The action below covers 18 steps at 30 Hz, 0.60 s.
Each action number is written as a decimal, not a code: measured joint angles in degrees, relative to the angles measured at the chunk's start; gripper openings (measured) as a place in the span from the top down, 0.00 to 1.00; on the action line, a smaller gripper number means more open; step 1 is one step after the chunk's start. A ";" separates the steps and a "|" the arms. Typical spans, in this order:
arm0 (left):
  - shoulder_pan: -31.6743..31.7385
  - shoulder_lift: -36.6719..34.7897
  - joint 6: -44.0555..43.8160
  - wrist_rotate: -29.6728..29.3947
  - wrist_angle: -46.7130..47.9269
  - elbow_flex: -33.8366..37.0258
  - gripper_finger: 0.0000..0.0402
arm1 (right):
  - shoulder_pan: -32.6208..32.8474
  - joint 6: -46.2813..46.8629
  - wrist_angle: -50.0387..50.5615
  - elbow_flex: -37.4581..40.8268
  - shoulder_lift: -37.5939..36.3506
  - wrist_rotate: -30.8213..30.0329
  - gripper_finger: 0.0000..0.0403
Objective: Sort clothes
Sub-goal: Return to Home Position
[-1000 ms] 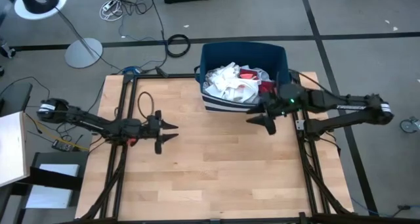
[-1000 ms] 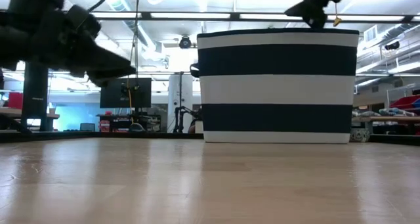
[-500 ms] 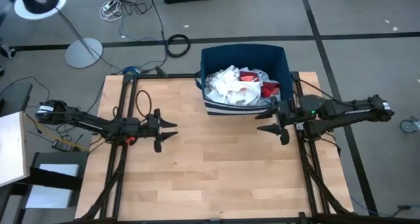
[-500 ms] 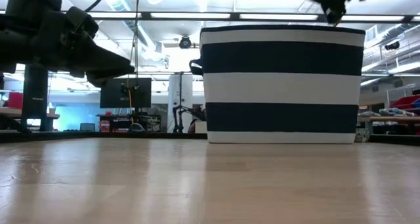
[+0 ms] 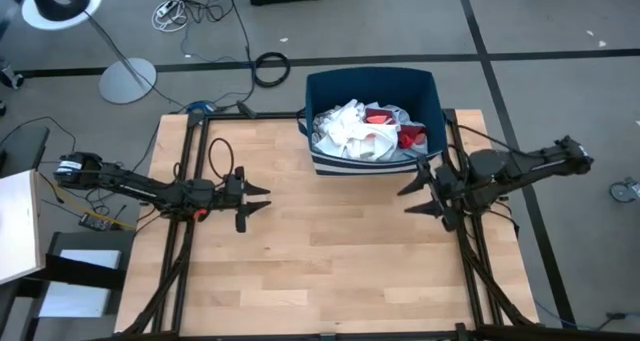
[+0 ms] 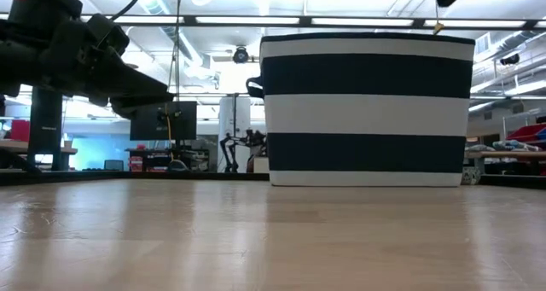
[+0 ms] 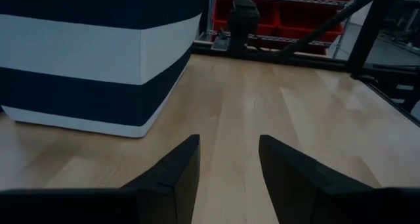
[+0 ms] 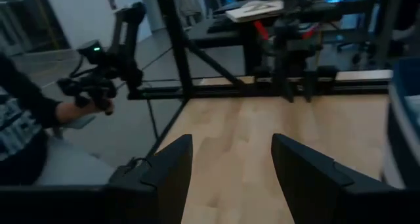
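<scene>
The clothes [image 5: 362, 129], white, red and light pieces in a heap, lie inside a dark blue bin with white stripes [image 5: 429, 93] at the table's far edge; the bin also shows in the low view [image 6: 367, 107] and the left wrist view [image 7: 92, 60]. My left gripper [image 5: 262, 199] is open and empty above the table's left part. My right gripper [image 5: 408, 200] is open and empty near the table's right edge, in front of the bin.
The wooden tabletop [image 5: 320, 251] lies bare in front of the bin. Black frame rails run along the left [image 5: 180, 231] and right [image 5: 470, 251] sides. In the right wrist view a person's sleeve and hand [image 8: 39, 112] show beyond the table.
My right gripper has drawn back from the bin's near right corner toward the table's right and near edges and has turned to point left across the table. It stays open and empty. The bin has shifted slightly toward the table's right.
</scene>
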<state>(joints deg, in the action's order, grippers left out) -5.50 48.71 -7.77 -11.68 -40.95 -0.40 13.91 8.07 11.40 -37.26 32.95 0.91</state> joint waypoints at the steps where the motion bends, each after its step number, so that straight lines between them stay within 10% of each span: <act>1: 0.00 0.00 0.00 0.00 0.03 0.00 0.59 | 1.64 0.03 -0.04 0.00 -0.02 -1.06 0.47; 9: 0.00 0.00 -0.02 -0.02 0.11 0.02 0.59 | 14.21 2.68 -0.21 -0.04 0.71 -5.09 0.48; 18: 0.00 0.00 -0.42 -0.04 -0.49 0.02 0.59 | 23.49 11.02 -0.03 3.36 6.22 -22.95 0.48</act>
<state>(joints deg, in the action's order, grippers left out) -5.50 48.71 -8.19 -11.72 -41.44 -0.38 37.40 19.09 11.38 -33.89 39.17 -22.04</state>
